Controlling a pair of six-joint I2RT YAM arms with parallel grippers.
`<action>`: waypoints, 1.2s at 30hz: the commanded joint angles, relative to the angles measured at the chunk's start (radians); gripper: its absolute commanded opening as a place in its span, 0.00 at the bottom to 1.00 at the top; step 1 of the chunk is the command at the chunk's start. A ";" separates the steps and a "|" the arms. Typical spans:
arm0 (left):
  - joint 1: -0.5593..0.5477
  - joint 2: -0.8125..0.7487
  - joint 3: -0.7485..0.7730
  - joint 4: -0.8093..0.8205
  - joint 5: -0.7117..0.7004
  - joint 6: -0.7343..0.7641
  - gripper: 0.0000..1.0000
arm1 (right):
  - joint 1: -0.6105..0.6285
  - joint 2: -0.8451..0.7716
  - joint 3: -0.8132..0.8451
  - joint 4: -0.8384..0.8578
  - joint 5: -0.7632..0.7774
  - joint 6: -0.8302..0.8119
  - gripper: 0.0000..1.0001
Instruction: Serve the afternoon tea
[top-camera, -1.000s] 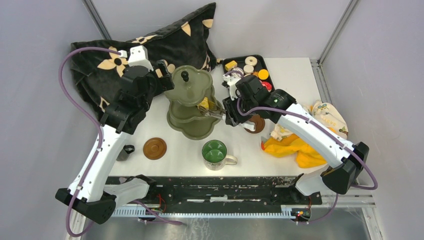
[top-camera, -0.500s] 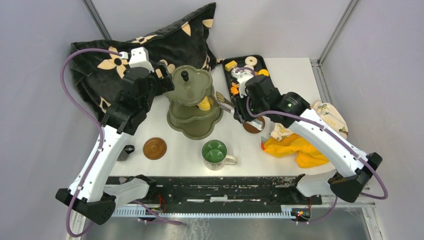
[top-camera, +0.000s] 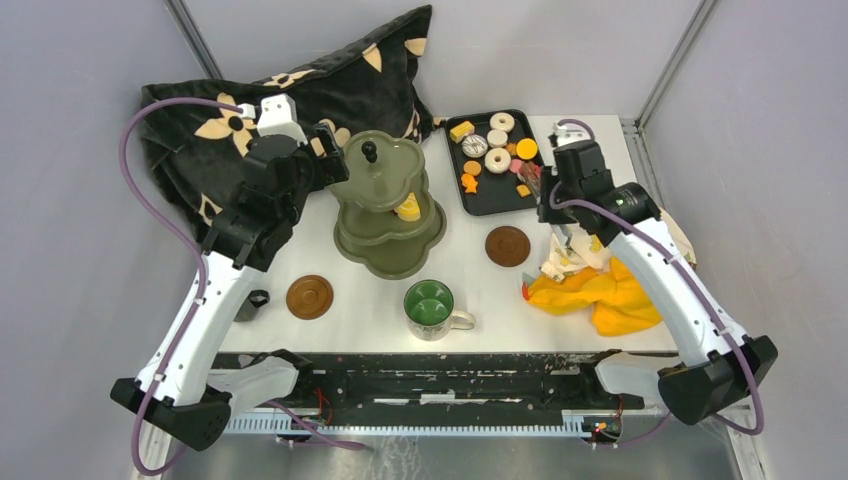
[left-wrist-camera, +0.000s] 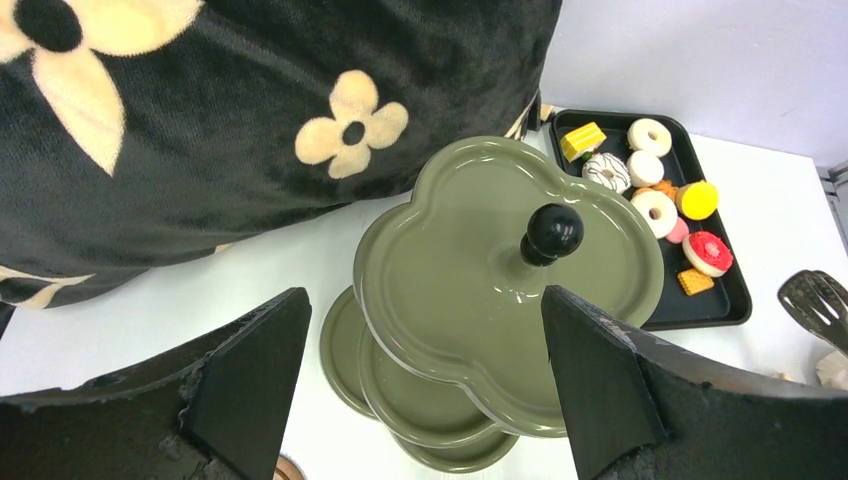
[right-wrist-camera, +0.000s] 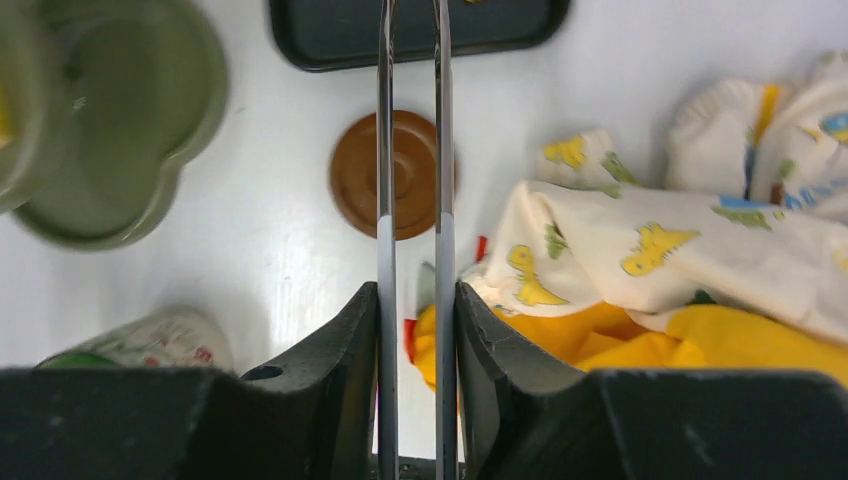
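Right gripper (right-wrist-camera: 413, 310) clamped on metal tongs (right-wrist-camera: 385, 150), tips over black tray (top-camera: 500, 200) of small toy pastries (top-camera: 497, 160); left gripper (left-wrist-camera: 425, 310) wide open, above olive-green three-tier scalloped stand (left-wrist-camera: 470, 290).

Left arm (top-camera: 195, 310) and right arm (top-camera: 660, 275) — white shells, black joints and bases — each trailing a purple cable (top-camera: 124, 150); black wedge-shaped pincer fingers (left-wrist-camera: 250, 380).

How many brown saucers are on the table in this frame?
2. One saucer lies left of the mug; the second saucer sits near the black tray, beside the yellow cloth. Others could be hidden under it.
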 joint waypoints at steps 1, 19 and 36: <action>-0.002 -0.029 0.002 0.057 0.023 0.026 0.93 | -0.121 0.021 -0.041 0.074 -0.031 0.062 0.28; -0.003 -0.016 0.017 0.016 0.010 0.043 0.93 | -0.298 0.254 0.027 0.159 -0.182 -0.001 0.40; -0.002 -0.019 0.004 0.021 -0.006 0.050 0.93 | -0.298 0.411 0.121 0.165 -0.077 0.023 0.52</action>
